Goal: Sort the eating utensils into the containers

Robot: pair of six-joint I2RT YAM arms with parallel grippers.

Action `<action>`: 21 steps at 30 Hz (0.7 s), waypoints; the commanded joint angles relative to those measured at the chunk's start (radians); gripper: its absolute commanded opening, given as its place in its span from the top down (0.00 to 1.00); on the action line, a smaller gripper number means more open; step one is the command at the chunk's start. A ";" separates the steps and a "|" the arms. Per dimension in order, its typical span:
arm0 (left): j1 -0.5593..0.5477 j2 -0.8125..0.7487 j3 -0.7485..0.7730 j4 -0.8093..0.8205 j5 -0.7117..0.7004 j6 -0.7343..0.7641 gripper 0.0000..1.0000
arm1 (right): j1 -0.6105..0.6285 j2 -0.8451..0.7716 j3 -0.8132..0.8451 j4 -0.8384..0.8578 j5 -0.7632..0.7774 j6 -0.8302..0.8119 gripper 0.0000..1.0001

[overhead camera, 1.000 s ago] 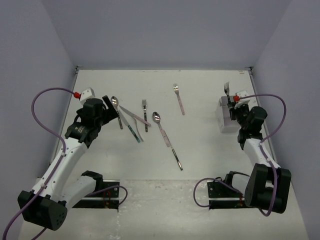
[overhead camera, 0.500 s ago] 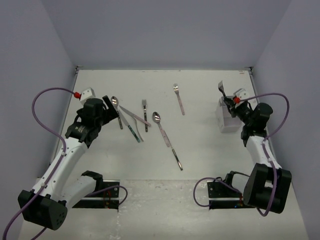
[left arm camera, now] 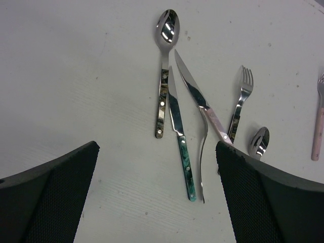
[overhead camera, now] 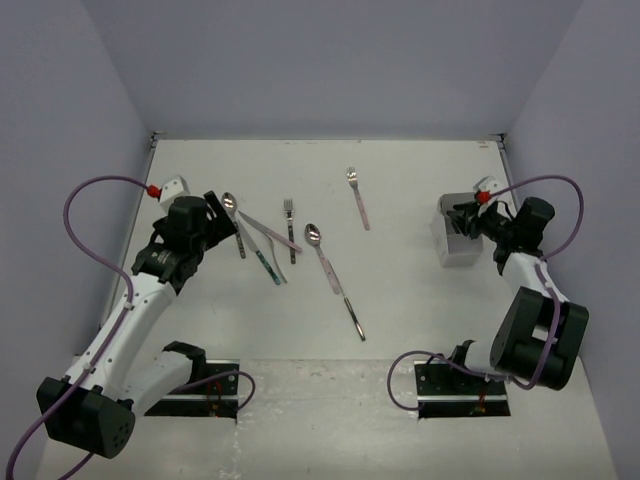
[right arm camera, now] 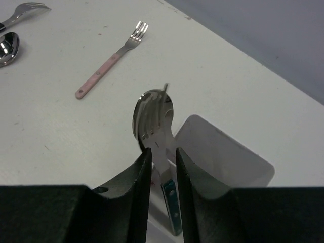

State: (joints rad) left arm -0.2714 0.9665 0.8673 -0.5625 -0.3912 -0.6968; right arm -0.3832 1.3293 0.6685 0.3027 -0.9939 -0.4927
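My left arm (overhead camera: 125, 310) reaches forward along the left side, elbow bent. Its claw (overhead camera: 220, 216) is spread wide and hovers well above loose cutlery on the tabletop (overhead camera: 400, 270): a dark-handled spoon (left arm camera: 163, 81), a teal-handled knife (left arm camera: 179, 136) and a pink-handled knife (left arm camera: 202, 101).

My right arm (overhead camera: 525, 290) reaches forward along the right side, wrist turned left over the white container (right arm camera: 223, 157). Its claw (right arm camera: 163, 152) is narrow, with the fingers either side of a teal-handled utensil (right arm camera: 152, 119). That utensil stands head-up with its handle down in the container. I cannot tell whether the fingers press on it.
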 commanded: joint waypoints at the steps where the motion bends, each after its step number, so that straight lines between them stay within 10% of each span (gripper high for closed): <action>1: -0.003 0.001 0.004 0.021 -0.028 -0.023 0.00 | -0.013 0.021 0.055 -0.059 -0.077 -0.058 0.72; 11: -0.003 0.012 0.022 0.019 -0.038 -0.023 0.00 | -0.019 -0.097 0.103 -0.125 -0.051 -0.024 0.59; 13: -0.003 0.017 0.025 0.019 -0.038 -0.020 0.00 | -0.019 -0.137 0.109 -0.108 -0.028 0.040 0.41; 15: -0.003 0.018 0.027 0.019 -0.037 -0.020 0.00 | -0.016 -0.185 0.149 -0.122 -0.023 0.078 0.02; 21: -0.003 0.021 0.027 0.021 -0.035 -0.013 0.00 | 0.099 -0.234 0.353 -0.282 0.053 0.262 0.01</action>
State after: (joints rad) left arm -0.2714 0.9874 0.8673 -0.5625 -0.4042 -0.6971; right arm -0.3542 1.1240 0.9215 0.1047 -0.9855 -0.3485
